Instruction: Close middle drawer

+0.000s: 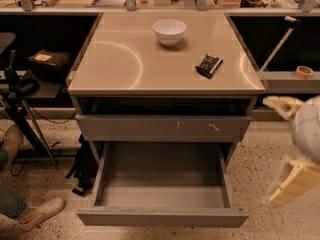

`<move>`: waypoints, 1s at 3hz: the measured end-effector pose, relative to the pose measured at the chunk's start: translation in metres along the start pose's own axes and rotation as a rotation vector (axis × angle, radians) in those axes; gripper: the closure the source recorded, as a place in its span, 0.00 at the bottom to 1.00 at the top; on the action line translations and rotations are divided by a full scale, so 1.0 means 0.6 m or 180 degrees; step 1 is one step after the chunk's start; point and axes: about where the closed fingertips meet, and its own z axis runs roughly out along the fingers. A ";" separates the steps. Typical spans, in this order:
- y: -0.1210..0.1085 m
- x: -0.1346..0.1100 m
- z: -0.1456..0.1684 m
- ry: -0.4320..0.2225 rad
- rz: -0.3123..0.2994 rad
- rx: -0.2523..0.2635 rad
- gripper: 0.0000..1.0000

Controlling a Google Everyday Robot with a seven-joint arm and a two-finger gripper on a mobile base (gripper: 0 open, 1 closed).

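The middle drawer (162,217) is pulled far out of the cabinet at the bottom of the camera view. It has a plain grey handleless front and a deep, empty grey box (162,176). Above it sits a grey drawer front with whitish scratch marks (162,127), pushed in. My gripper (271,151) is at the right edge, to the right of the cabinet and higher than its top. Its cream fingers (292,181) are spread apart and hold nothing. It touches neither drawer.
On the cabinet top (120,64) stand a white bowl (169,31) and a small black object (209,65). A person's shoe (40,211) and a black bag (85,166) are on the floor at the left. Dark shelves flank the cabinet, with a tape roll (303,72) at the right.
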 end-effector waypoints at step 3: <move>0.242 0.189 0.355 -0.0679 0.0696 -0.0780 0.00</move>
